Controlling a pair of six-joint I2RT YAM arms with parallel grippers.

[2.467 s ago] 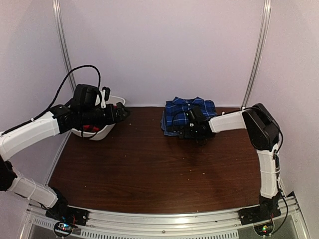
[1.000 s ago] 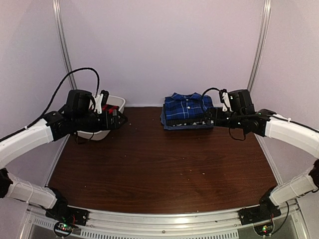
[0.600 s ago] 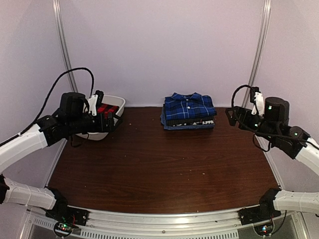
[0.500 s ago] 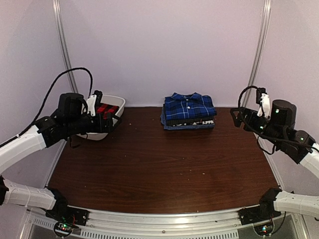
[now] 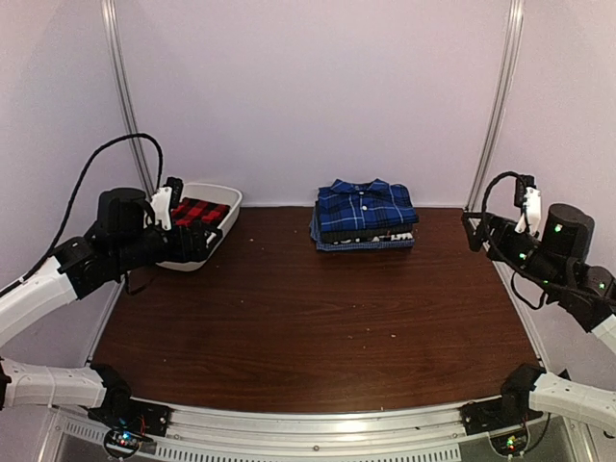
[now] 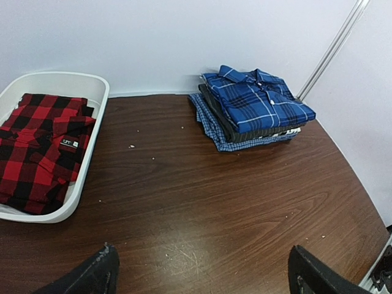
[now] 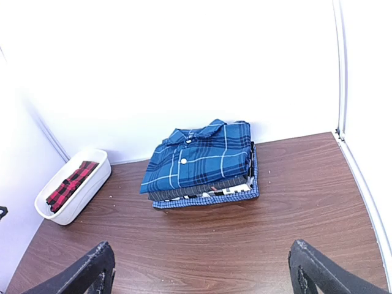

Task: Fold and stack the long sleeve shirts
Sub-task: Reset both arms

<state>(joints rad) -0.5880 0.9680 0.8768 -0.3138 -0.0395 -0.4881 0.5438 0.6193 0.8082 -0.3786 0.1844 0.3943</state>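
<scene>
A stack of folded shirts lies at the back middle of the table, with the blue-and-black plaid shirt on top and the charcoal striped one just under it. The red-and-black plaid shirt lies in the white tub at the back left, and also shows in the left wrist view. My left gripper is open and empty beside the tub's near side. My right gripper is open and empty, well to the right of the stack. The stack also shows in the right wrist view.
The brown wooden table has small crumbs scattered on it. White walls close in the back and sides, with metal poles at the back corners. A metal rail with the arm bases runs along the near edge.
My right gripper has left the stack and drawn back to the right side. My left gripper has drawn back a little towards the left, uncovering the red plaid shirt.
</scene>
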